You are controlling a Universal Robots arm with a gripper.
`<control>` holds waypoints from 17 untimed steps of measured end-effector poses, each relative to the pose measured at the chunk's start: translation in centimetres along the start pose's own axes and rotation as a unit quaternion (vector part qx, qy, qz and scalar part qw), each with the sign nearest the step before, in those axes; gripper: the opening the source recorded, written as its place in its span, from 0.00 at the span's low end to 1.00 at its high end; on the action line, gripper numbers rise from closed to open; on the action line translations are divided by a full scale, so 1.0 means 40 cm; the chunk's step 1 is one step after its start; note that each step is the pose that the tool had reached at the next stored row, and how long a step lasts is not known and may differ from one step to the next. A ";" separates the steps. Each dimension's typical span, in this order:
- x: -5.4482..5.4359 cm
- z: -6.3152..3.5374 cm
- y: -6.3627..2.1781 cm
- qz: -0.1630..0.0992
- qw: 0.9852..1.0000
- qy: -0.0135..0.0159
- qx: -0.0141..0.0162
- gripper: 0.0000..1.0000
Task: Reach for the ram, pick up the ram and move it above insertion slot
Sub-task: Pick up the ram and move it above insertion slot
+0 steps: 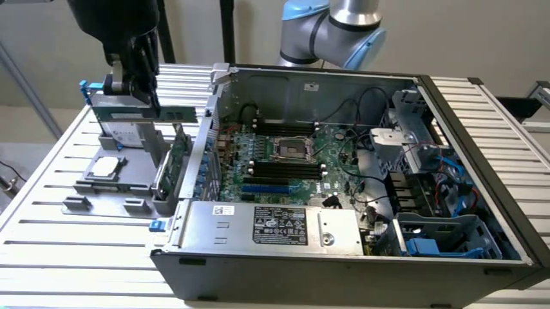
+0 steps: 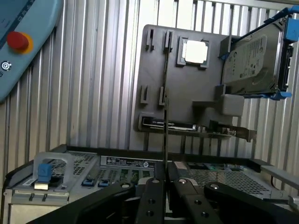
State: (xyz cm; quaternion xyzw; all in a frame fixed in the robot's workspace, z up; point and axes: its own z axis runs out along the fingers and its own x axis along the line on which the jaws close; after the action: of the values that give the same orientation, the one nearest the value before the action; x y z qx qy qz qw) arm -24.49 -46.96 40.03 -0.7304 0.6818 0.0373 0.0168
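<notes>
**Ram lifted off the tray, clamped in the gripper**

You have the gripper [image 1: 148, 102] hanging at the exterior view's upper left. Its black body points downward over the grey parts tray [image 1: 103, 187], which sits outside the open computer case [image 1: 344, 270]. The arm's blue-and-silver joints [image 1: 344, 32] rise behind the case's back wall.

In the wrist view, the gripper [image 2: 165, 186] has its two dark fingers [image 2: 152, 200] drawn together on the ram [image 2: 166, 93]. From there you see the ram edge-on, as a thin dark line running away from the fingertips across the tray [image 2: 196, 88].

In the exterior view, the ram [image 1: 179, 114] shows as a narrow green strip. It lies level just below the fingertips, clear of the tray, and reaches toward the case's side wall.

The ram is beside the case, not over it. The black memory slots [image 1: 284, 170] on the motherboard [image 1: 297, 138] lie well apart from it, toward the exterior view's right.

On the tray below you can see:
- the processor [image 1: 105, 166] lying flat
- the silver hard drive [image 1: 120, 122] upright in its blue bracket, just beside the gripper
- the broader green expansion card [image 1: 172, 168] standing on edge next to the case
</notes>
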 end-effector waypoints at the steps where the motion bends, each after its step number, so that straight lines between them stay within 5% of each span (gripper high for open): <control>1: 0.001 -0.001 -0.011 0.000 1.000 0.000 0.000 0.14; 17: 0.013 -0.009 -0.193 0.000 1.000 -0.003 -0.001 0.14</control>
State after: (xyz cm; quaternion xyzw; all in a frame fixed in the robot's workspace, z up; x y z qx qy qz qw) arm -16.77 -46.96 40.16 -0.7304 0.6817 0.0396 0.0182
